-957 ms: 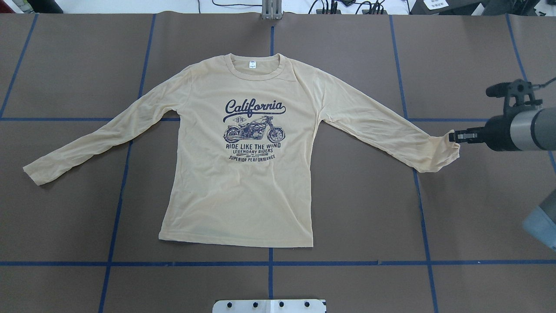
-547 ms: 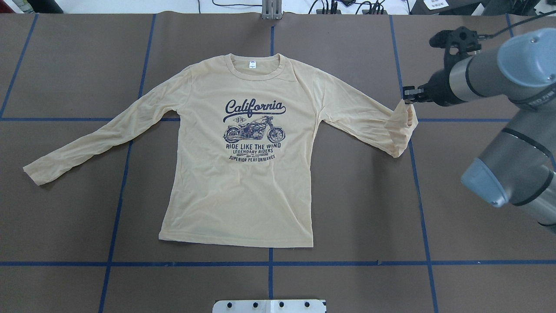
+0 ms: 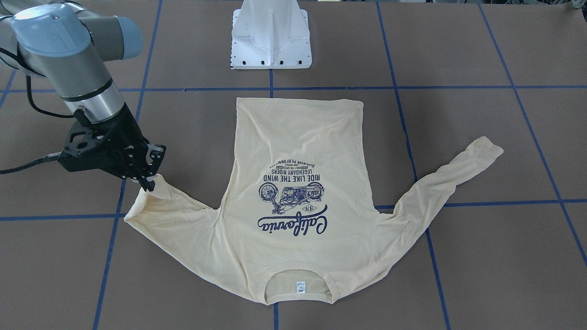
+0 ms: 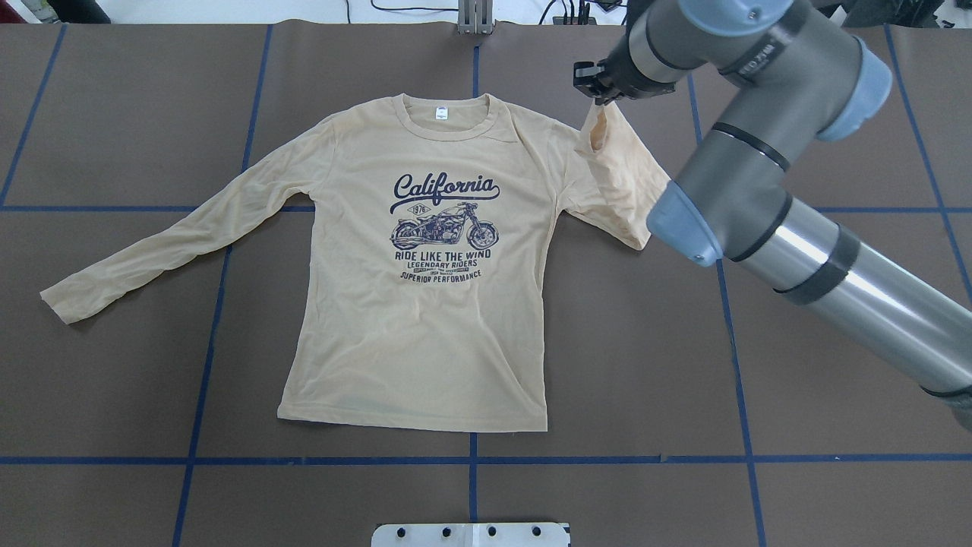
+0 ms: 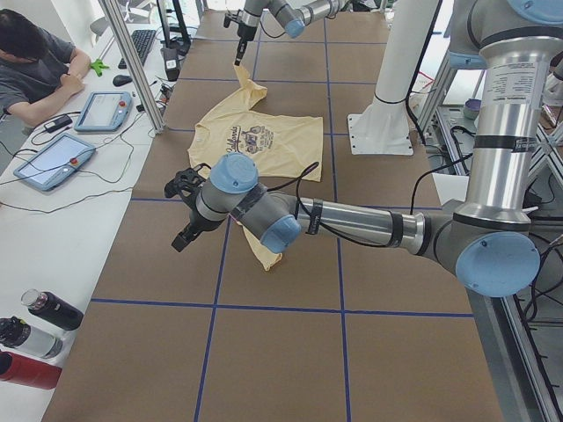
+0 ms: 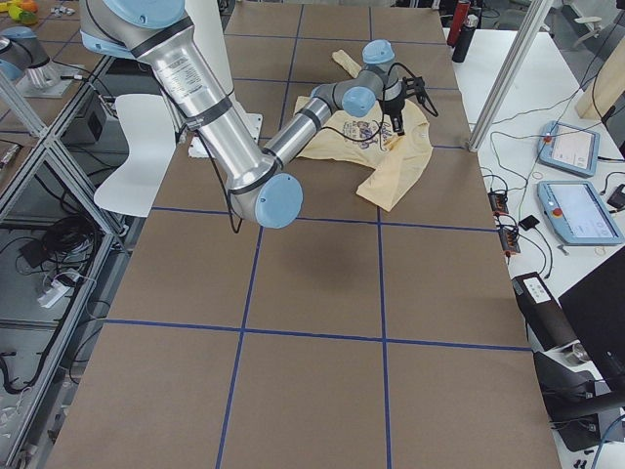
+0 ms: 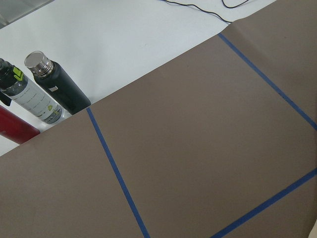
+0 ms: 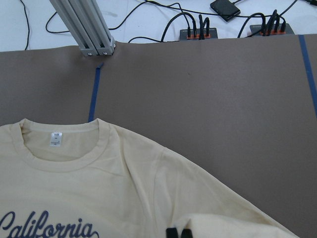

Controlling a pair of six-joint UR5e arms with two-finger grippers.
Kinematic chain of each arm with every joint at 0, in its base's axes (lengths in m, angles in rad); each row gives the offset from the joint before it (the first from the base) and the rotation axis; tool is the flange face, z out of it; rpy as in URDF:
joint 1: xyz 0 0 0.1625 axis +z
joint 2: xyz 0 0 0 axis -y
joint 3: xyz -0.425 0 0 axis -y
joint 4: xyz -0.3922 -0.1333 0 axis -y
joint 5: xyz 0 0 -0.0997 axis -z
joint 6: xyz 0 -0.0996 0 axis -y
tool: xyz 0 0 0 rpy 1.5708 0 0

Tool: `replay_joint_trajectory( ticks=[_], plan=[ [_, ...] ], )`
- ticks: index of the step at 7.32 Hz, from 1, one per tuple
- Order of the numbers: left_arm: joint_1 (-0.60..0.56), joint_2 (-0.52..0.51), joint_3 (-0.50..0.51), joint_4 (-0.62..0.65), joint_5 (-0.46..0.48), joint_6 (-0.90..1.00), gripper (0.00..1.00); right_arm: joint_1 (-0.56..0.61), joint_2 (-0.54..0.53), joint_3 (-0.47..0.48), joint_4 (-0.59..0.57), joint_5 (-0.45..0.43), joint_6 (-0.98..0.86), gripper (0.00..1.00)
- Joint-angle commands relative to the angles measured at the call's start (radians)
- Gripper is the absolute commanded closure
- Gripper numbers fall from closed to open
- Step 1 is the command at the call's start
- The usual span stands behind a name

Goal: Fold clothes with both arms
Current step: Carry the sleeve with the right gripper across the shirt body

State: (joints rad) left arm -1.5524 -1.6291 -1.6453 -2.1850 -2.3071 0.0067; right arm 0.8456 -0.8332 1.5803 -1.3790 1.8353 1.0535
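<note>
Brown worktop (image 4: pixel 835 342) carries the long-sleeved T-shirt (image 4: pixel 418 327), lying flat with its print up. The right arm (image 4: pixel 759 152) hides part of the raised sleeve (image 4: pixel 619 175), and the neck label (image 4: pixel 441 113) is unreadable. The print reads "California", "RIDE LIKE THE WIND". The right end effector (image 4: pixel 596 85) is clenched on the cuff (image 4: pixel 600 125). Whether the left end effector (image 5: pixel 182 239) is open, I cannot tell.

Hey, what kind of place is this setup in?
Most likely a robotics lab: a table taped into a blue grid, the right gripper holding a T-shirt by its sleeve, and an operator beside teach pendants.
</note>
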Motion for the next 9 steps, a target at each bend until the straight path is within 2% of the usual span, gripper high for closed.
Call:
replay_joint_trajectory(
  ticks=[1,2,4,5,6,9],
  plan=[
    [0.001,0.000,0.001,0.001,0.002,-0.005,0.00,-0.069,0.196,-0.234,0.117,-0.097,0.137,1.00],
    [0.002,-0.005,0.007,-0.001,0.002,-0.005,0.00,-0.115,0.282,-0.343,0.173,-0.155,0.176,1.00],
    [0.003,-0.009,0.018,-0.001,0.002,-0.005,0.00,-0.201,0.382,-0.431,0.207,-0.217,0.210,1.00],
    [0.003,-0.009,0.018,-0.001,0.002,-0.005,0.00,-0.250,0.451,-0.513,0.251,-0.269,0.217,1.00],
    [0.003,-0.009,0.019,-0.001,0.002,-0.008,0.00,-0.272,0.527,-0.611,0.267,-0.289,0.233,1.00],
    [0.003,-0.009,0.022,-0.002,0.002,-0.013,0.00,-0.319,0.661,-0.840,0.353,-0.361,0.275,1.00]
  ],
)
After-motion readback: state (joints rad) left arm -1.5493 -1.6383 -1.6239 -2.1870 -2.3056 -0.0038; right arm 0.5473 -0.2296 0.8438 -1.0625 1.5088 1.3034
